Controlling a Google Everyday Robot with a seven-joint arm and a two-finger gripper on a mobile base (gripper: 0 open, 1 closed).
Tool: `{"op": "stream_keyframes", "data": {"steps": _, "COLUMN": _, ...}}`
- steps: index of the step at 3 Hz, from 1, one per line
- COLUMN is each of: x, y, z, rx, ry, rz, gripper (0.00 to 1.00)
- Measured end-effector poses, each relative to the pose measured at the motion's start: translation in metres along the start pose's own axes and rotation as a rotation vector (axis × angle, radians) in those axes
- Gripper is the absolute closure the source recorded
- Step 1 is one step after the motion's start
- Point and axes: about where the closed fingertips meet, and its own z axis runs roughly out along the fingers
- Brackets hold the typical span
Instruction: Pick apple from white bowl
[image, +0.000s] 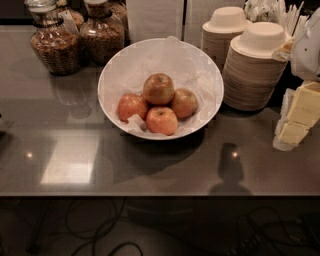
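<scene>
The gripper appears at the right edge of the camera view, open, with the fruit to the left of it. The topmost apple (158, 88) rests on three lower apples (161, 120), all touching, inside the white bowl (106, 75) at mid-counter (150, 167), unobstructed from above. It is near round, with no marked long axis, and its stem end appears to point upward.

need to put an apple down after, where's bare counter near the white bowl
Bare counter runs along the front edge, widest front-left of the white bowl. Crowded behind and right: jars back left, stacked paper bowls and the gripper's yellow fingers on the right. The gripper is partly in view, at the right edge.
</scene>
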Motion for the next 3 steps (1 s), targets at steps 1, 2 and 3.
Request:
{"op": "stream_keyframes", "data": {"steps": 1, "x": -0.005, "y": -0.002, "z": 0.002, "rx": 0.017, "ry": -0.012, "rz": 0.002, "gripper": 0.0}}
{"op": "stream_keyframes", "data": {"steps": 2, "x": -0.04, "y": -0.012, "z": 0.016, "rx": 0.03, "ry": -0.118, "rz": -0.021, "gripper": 0.0}}
{"op": "stream_keyframes", "data": {"steps": 3, "x": -0.087, "y": -0.026, "z": 0.034, "rx": -0.016, "ry": -0.296, "rz": -0.035, "gripper": 0.0}}
